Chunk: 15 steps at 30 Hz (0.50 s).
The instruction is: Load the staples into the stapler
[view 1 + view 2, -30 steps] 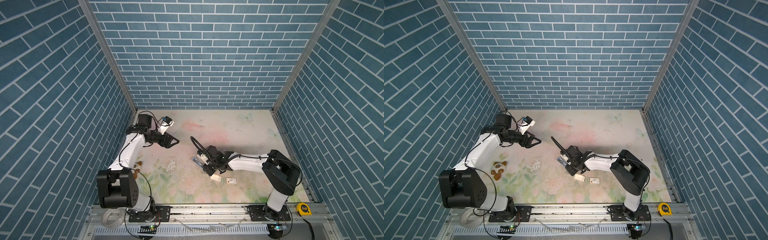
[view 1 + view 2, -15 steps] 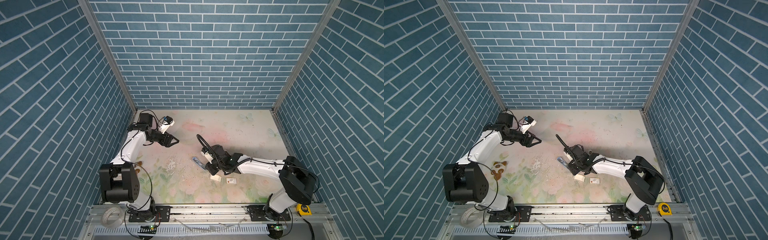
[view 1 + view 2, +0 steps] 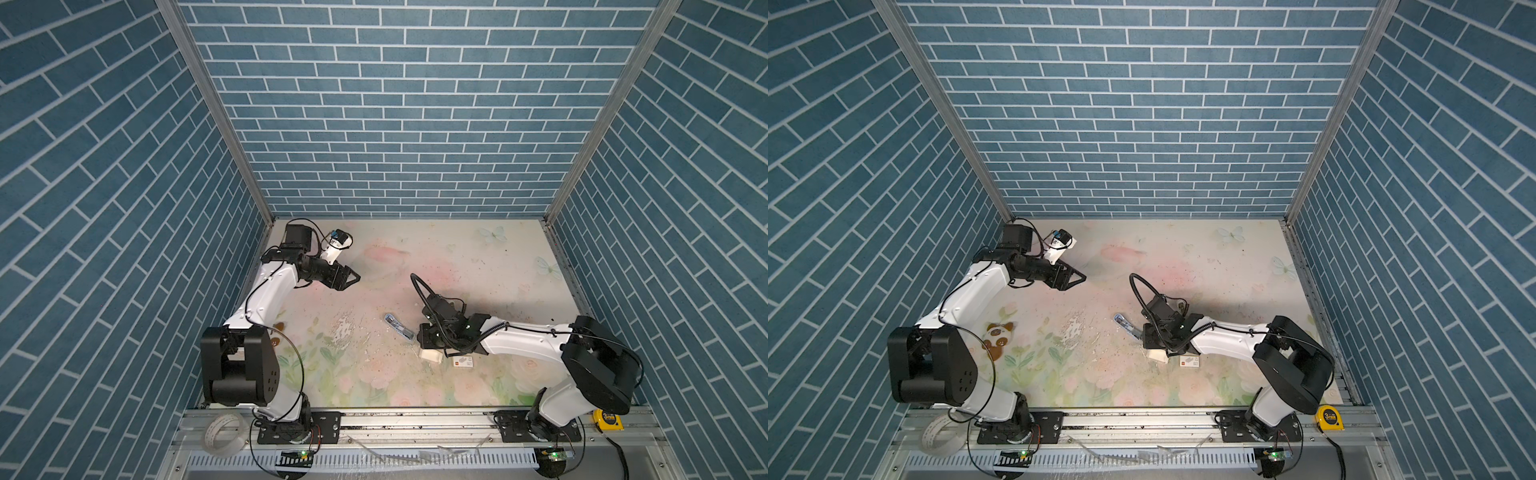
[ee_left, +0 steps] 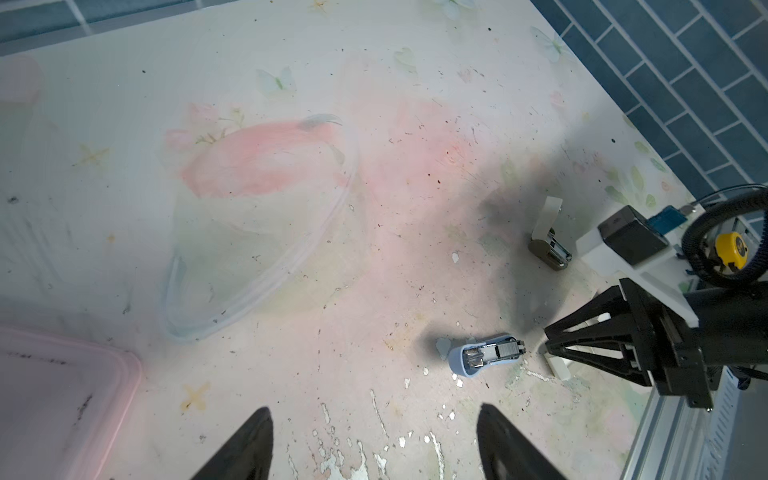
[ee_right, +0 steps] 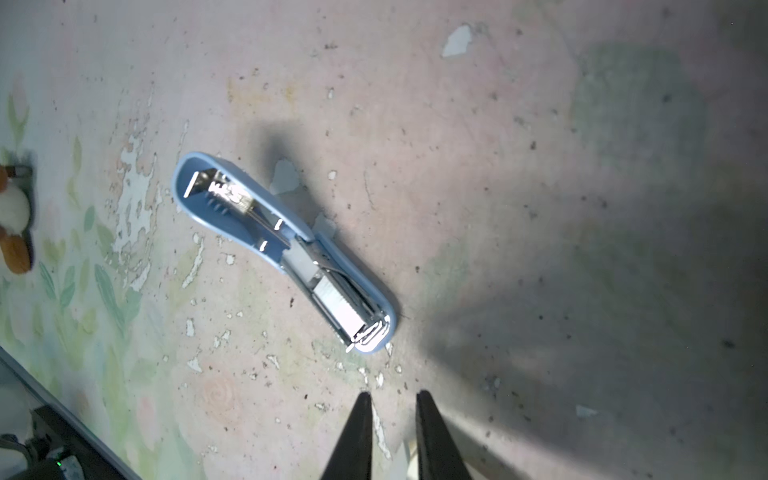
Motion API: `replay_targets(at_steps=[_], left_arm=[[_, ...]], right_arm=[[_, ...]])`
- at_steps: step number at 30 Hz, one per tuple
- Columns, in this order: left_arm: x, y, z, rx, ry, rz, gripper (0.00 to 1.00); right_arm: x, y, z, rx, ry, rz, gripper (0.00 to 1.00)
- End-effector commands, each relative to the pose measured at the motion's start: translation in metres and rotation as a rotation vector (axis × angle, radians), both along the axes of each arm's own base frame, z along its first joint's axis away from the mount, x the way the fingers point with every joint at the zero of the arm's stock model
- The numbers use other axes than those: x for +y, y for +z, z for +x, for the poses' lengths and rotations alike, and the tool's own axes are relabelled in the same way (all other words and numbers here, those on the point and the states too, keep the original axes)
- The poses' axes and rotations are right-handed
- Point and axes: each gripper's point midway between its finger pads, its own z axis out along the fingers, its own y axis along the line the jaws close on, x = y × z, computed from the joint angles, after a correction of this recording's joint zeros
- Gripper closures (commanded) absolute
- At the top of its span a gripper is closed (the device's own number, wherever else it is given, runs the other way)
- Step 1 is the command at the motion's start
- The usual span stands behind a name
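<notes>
While left claw (image 4: 374, 411) spread, right claw (image 5: 394, 394) narrowly parted near stapler (image 5: 286, 253); sleeve (image 3: 462, 362) print unreadable.

Blue brick-pattern walls (image 3: 399, 124) close in on three sides of the surface (image 3: 478, 257), a pale floral print, scuffed and flaking near its middle. A metal rail (image 3: 415, 419) runs along its front edge.

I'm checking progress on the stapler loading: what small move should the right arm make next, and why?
Probably swing the open cover of the stapler shut. A bright strip of staples already sits in its magazine, and the right gripper hovers just off that end, jaws narrow and empty.
</notes>
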Motion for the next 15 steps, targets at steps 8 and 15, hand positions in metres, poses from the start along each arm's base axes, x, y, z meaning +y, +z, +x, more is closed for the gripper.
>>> replay_targets(at_steps=[8, 15], left_arm=[[-0.017, 0.008, -0.011, -0.038, -0.114, -0.041, 0.23], [-0.018, 0.008, -0.020, -0.044, -0.138, -0.046, 0.24]], right_arm=[[0.013, 0.007, 0.010, 0.129, -0.227, 0.147, 0.76], [0.024, -0.004, 0.008, 0.198, -0.266, 0.222, 0.78]])
